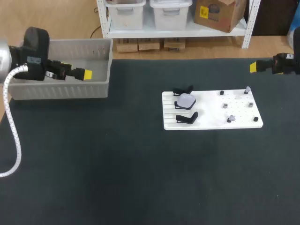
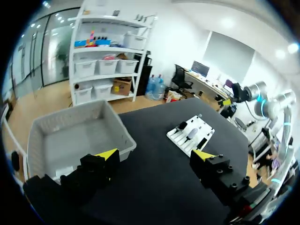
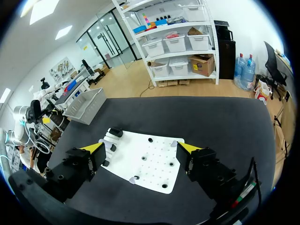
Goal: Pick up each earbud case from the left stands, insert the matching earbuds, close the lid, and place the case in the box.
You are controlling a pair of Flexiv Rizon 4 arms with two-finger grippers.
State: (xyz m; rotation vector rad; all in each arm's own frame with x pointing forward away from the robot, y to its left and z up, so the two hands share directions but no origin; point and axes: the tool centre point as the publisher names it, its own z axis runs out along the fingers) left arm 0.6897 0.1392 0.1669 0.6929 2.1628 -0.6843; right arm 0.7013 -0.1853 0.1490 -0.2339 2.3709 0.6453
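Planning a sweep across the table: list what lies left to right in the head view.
Order: grey box → earbud case → right gripper. The left gripper overlaps the box, so it is left out.

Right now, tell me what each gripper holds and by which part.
Nothing is held. The left gripper and the right gripper are both open and empty; the earbud case sits on the white board.

Right tool (image 3: 140, 148) spread wide; white board (image 3: 151, 172) ahead, grey box (image 3: 87, 105) beyond.
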